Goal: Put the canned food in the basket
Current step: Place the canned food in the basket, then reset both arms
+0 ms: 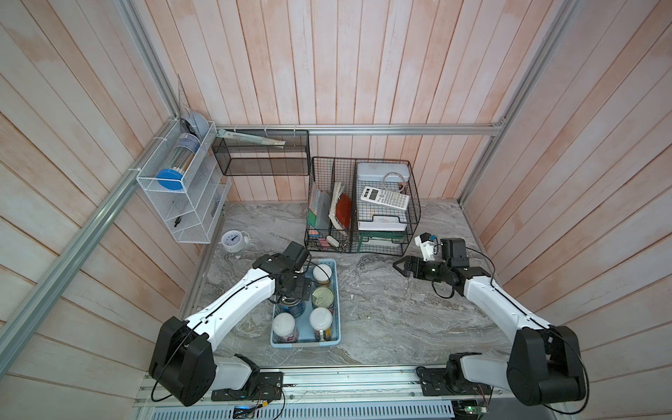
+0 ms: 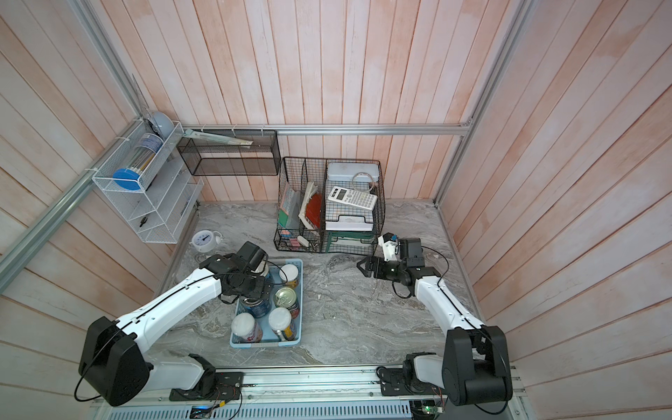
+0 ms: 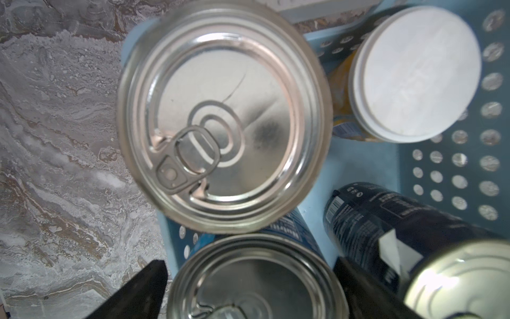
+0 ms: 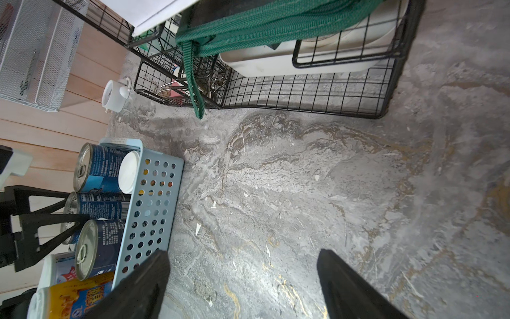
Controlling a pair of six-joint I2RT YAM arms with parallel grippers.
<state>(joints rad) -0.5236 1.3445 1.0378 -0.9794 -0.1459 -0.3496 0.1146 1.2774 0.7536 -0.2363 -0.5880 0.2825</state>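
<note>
Basket [image 1: 305, 344]: shallow, light blue, with rows of round holes in its walls. It sits on the table [image 1: 400, 320] in front of the left arm.

Contents: 3 cans [image 3: 223, 118] and 3 jars [image 1: 320, 319], all upright and packed in 2 rows. The cans have bright metal tops with pull-tabs and blue or dark printed labels. The jars have flat white lids; 1 label is yellow-orange, another pink and red. In both top views 1 can is hidden under the left wrist. Both wrist views show it at the basket's far end, beside a jar.

Left claw [image 3: 249, 262]: jaws wide, 1 finger on either side of the middle can's top. Whether they touch it cannot be told.

Right claw [image 4: 242, 252]: jaws wide, holding nothing, above the table to the right of the basket and apart from it.
</note>
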